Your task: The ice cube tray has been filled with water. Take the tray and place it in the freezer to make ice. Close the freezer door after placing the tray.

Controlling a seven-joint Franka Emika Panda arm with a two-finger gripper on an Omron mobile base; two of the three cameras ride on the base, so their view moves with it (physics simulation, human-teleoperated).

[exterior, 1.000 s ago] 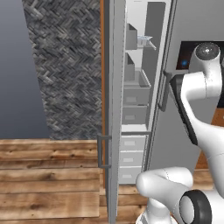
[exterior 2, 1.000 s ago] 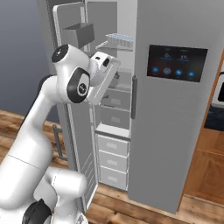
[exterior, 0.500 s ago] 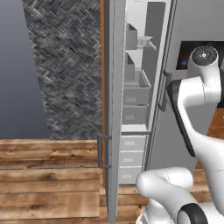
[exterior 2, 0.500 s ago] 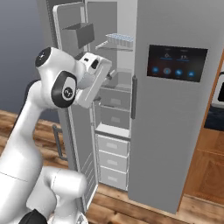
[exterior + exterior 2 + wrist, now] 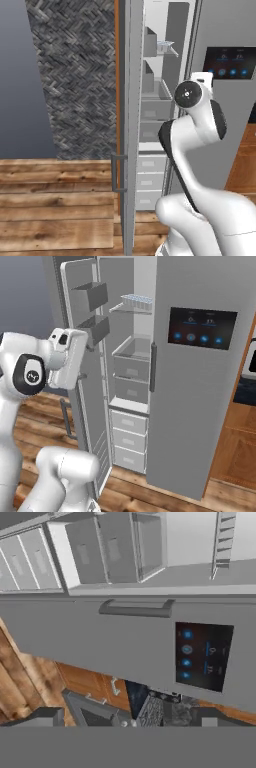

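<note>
The ice cube tray (image 5: 136,302) lies on the top white shelf inside the freezer (image 5: 131,363), its pale-blue water cells just visible; it also shows as a small tray (image 5: 165,46) in the left base view. The freezer door (image 5: 84,346) stands wide open, its grey inner bins facing the compartment, and I see it edge-on (image 5: 131,125) from the left. My gripper (image 5: 130,718) is open with nothing between its fingers, well apart from the tray. The white hand (image 5: 69,358) hovers in front of the open door's inner face, below the bins.
The grey door with the dark touch-screen (image 5: 201,326) stays shut to the right of the freezer. The freezer door's bar handle (image 5: 118,172) sticks out low on its outer side. Wooden floor (image 5: 55,205) lies to the left, and a wooden cabinet (image 5: 240,451) stands at far right.
My arm has swung away from the freezer opening: the hand moved left and down in the right base view, to the front of the open door. The tray stays on its shelf.
</note>
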